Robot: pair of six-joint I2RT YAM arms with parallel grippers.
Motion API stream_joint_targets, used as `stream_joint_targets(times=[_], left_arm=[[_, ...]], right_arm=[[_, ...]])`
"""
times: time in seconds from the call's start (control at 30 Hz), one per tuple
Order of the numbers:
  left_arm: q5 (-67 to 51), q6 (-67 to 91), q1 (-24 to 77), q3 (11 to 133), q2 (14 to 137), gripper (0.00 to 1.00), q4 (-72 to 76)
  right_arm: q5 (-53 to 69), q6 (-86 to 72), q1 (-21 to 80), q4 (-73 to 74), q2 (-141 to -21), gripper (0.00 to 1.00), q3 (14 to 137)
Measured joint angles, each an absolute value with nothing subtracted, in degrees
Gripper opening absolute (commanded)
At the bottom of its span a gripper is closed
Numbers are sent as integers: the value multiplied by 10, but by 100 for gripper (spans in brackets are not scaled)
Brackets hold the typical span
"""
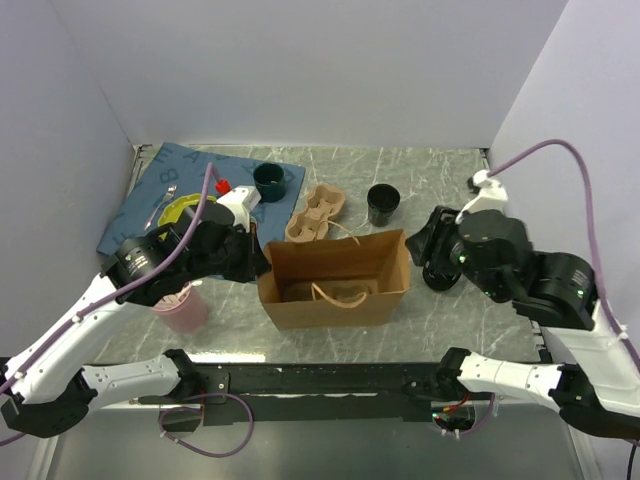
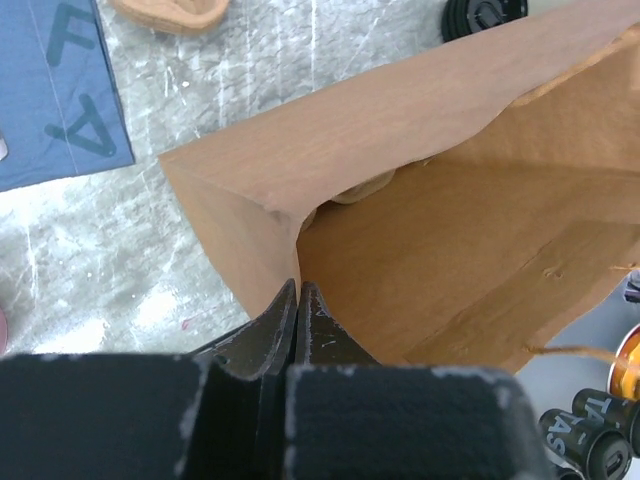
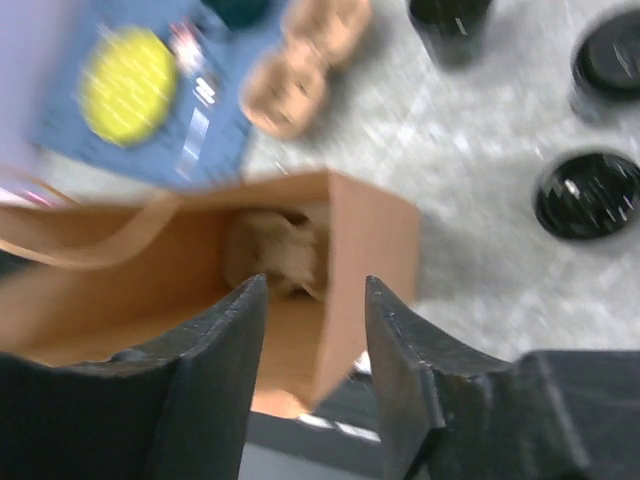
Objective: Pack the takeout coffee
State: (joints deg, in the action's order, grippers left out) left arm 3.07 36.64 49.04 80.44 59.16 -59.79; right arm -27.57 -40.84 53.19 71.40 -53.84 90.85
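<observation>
A takeout coffee, a black paper cup [image 1: 383, 203] with a black lid [image 2: 485, 15], stands on the table behind the open brown paper bag [image 1: 335, 275]; it also shows in the right wrist view [image 3: 450, 20]. A low, round black dish and a black-lidded jar [image 3: 590, 195] [image 3: 610, 65] stand to the right, one partly under my right arm [image 1: 440, 277]. My left gripper [image 1: 258, 262] [image 2: 298, 287] is shut on the bag's left corner edge. At the bag's right end, my right gripper [image 1: 425, 247] [image 3: 315, 285] is open, with the bag's right wall [image 3: 365, 260] showing between the spread fingers.
A pulp cup carrier [image 1: 315, 212] lies behind the bag, and something pulp-coloured lies inside the bag [image 3: 275, 250]. A dark green mug [image 1: 270, 180] and a yellow disc [image 1: 180, 210] sit on a blue cloth [image 1: 150, 195] at back left. A pink cup [image 1: 183, 308] stands under my left arm.
</observation>
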Motion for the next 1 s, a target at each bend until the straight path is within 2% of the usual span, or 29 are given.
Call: stream_joint_targets(times=[0.23, 0.37, 0.53, 0.7, 1.0], left_arm=[[13, 331, 490, 793, 571, 1, -556], [-5, 293, 490, 738, 512, 1, -512], [-34, 259, 490, 660, 445, 1, -468], [-58, 251, 490, 628, 423, 1, -446], [-41, 279, 490, 565, 361, 1, -402]], right_arm=[[-326, -401, 509, 668, -551, 59, 982], [-336, -383, 403, 663, -596, 59, 1021], [-265, -355, 273, 654, -668, 60, 1016], [-200, -334, 230, 637, -721, 61, 972], [-109, -313, 188, 595, -708, 61, 832]])
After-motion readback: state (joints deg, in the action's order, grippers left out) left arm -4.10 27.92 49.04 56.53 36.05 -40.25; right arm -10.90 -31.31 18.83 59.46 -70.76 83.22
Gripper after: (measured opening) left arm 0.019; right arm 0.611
